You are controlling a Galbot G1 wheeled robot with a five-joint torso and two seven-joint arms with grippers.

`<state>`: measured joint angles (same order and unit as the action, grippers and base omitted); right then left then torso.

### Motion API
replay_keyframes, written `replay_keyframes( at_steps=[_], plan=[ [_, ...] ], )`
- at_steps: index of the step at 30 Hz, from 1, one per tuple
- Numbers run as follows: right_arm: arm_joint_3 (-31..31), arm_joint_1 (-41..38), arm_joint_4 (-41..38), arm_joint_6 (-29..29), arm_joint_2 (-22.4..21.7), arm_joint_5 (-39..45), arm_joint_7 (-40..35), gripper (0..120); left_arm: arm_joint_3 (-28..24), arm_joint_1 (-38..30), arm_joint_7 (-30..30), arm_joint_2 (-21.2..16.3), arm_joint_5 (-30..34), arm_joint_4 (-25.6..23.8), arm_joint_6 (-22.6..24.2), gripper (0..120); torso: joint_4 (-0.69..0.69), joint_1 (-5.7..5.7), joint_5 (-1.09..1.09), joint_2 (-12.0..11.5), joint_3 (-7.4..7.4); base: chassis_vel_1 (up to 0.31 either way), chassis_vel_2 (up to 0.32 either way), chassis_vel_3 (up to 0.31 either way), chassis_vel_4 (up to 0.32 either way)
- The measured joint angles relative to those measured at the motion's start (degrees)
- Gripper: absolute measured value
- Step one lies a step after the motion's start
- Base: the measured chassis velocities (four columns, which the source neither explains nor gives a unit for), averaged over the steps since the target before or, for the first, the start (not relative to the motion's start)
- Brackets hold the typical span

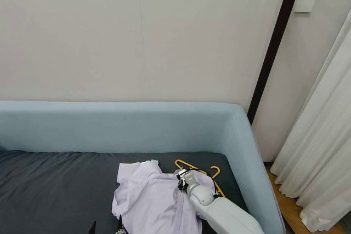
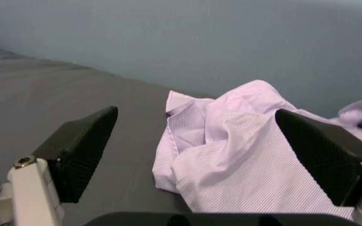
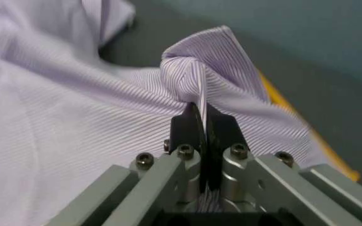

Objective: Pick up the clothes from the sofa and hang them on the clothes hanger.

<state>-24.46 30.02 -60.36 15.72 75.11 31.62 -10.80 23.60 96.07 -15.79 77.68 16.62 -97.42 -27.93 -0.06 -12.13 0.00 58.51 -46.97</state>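
Straight ahead in your head view, a pale blue sofa (image 1: pixel 109 127) with a dark grey seat stands against a plain wall. A crumpled lavender shirt (image 1: pixel 151 198) lies on the seat near its right end. A yellow hanger (image 1: pixel 189 164) lies just beyond the shirt, partly under it. Your right gripper (image 1: pixel 181 181) reaches in from the lower right and meets the shirt's right edge. The tips of your left gripper (image 1: pixel 106 228) poke up at the bottom edge, left of the shirt. In your left wrist view, the left gripper (image 2: pixel 197 125) has its black fingers spread wide apart, with the shirt (image 2: pixel 231 155) on the seat beyond them. In your right wrist view, the right gripper (image 3: pixel 201 110) is pinched tight on a raised fold of the shirt (image 3: pixel 74 117), and the hanger (image 3: pixel 338 162) peeks out from under the cloth beside it.
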Motion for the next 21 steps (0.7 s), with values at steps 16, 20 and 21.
replay_keyframes(
  at_steps=[16, 20, 21],
  plan=[
    [-9.5, -25.8, -25.3, -11.8, -9.4, 8.4, 6.5, 0, 1.7, -3.6, -0.8, -1.6, 5.0, -3.4, 1.9, 99, 0.00, 0.00, -0.02, 0.0, 0.00, 0.000, 0.000, 0.000, 0.000],
    [-12.4, -34.8, -24.9, -15.7, -7.1, 11.5, 10.1, 0, 3.1, -3.4, -1.2, -1.5, 6.0, -4.2, 1.9, 99, 0.02, -0.01, -0.04, 0.0, 0.01, 0.000, 0.000, 0.000, 0.000],
    [-12.8, -36.1, -24.9, -16.3, -6.7, 12.2, 10.7, 0, 3.4, -3.3, -1.2, -1.5, 6.2, -4.3, 1.9, 99, 0.03, -0.01, -0.04, 0.0, 0.00, 0.000, 0.000, 0.000, 0.000]
  ],
)
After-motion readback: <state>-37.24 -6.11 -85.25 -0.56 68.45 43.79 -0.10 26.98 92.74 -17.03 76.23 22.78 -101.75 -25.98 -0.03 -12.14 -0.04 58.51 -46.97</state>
